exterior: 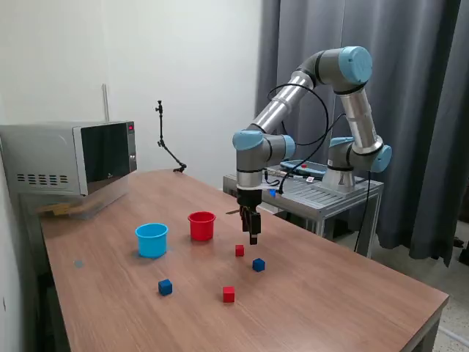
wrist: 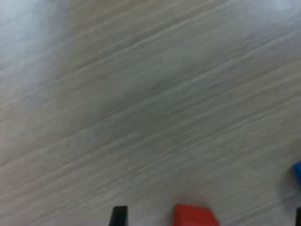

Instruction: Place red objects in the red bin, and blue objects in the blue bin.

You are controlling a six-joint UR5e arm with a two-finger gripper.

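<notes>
**Gripper low over the table, all four cubes out of the cups**

Nearest the camera in your exterior view is the wooden table (exterior: 352, 308), whose front corner fills the lower right of the frame. On it, closest to you, sit a red cube (exterior: 229, 294) at lower centre and a dark blue cube (exterior: 165, 287) to its left. A little further back you have a second dark blue cube (exterior: 259, 265) and, just up and left of it, a second red cube (exterior: 239, 251). All four lie apart from one another on the bare wood.

Behind the cubes, the light blue cup (exterior: 152, 240) stands upright at centre left, with the red cup (exterior: 201, 226) upright just to its right. You cannot see to the bottom of either one from this angle.

Your gripper (exterior: 253, 236) hangs pointing down at the middle of the frame, just right of the red cup and just above and to the right of the far red cube. It does not appear to hold anything, but the fingers read as one dark shape here, so you cannot tell whether the jaws are apart or together.

In the wrist view, blurred wood grain fills most of the frame. A red cube (wrist: 194, 215) is cut off by the bottom edge, a dark fingertip (wrist: 118, 216) shows to its left, and a sliver of blue (wrist: 297, 173) sits at the right edge.

A microwave (exterior: 69, 158) stands at the upper left of the exterior view.
</notes>
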